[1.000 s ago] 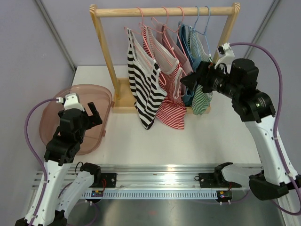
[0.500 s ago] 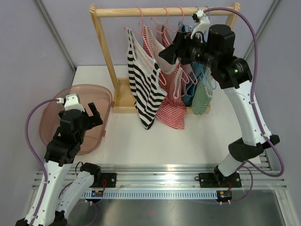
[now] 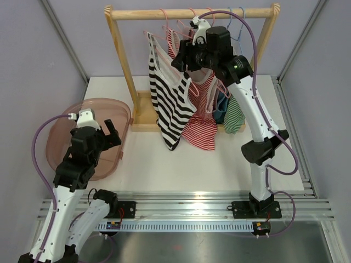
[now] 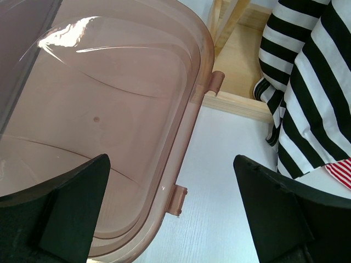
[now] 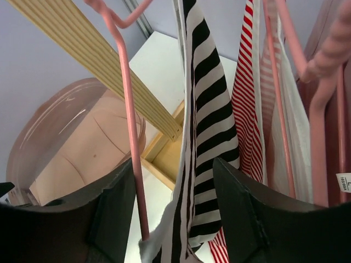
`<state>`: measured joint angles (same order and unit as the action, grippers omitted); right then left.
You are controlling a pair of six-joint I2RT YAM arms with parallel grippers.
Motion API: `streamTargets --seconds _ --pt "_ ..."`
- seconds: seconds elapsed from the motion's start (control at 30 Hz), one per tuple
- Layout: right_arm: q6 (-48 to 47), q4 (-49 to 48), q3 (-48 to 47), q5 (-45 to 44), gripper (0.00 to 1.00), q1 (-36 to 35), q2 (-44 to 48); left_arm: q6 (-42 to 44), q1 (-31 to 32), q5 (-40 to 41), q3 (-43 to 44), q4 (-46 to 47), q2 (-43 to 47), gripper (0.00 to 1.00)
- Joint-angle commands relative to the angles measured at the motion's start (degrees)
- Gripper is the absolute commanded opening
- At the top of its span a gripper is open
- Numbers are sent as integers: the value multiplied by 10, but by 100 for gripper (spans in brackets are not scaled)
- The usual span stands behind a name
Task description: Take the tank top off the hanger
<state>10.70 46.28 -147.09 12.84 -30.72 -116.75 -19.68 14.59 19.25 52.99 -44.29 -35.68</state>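
Black-and-white striped, the tank top (image 3: 169, 104) hangs with its long axis vertical from a pink hanger (image 5: 130, 148) on the wooden rail (image 3: 189, 13). Its straps are up and its hem points down toward the counter (image 3: 219, 164), left of centre in the overhead view. The right claw (image 3: 180, 61) sits at the top's upper right edge, partly open, with striped cloth and hanger arm between its fingers. The left claw (image 4: 170, 164), spread wide, hovers at lower left over the rim of a pink tub (image 4: 109, 109).
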Motion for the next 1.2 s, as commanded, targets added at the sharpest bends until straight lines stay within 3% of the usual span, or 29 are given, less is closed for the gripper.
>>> streamTargets --seconds 0.0,0.17,0.37,0.8,1.17 --pt "-23 -19 -32 -14 63 -7 2 6 -8 -23 -2 32 -6 99" --pt "-25 -21 -54 -8 49 -8 -12 9 -11 -35 -3 36 -7 99" --pt "-37 -35 -52 -6 49 -15 -5 10 -15 -45 -3 37 -11 99" --pt "-54 -44 -55 -20 1 -35 4 11 -17 -53 -3 39 -10 99" --pt "-27 -126 -22 -48 0 -42 65 10 -18 -51 -3 39 -6 99"
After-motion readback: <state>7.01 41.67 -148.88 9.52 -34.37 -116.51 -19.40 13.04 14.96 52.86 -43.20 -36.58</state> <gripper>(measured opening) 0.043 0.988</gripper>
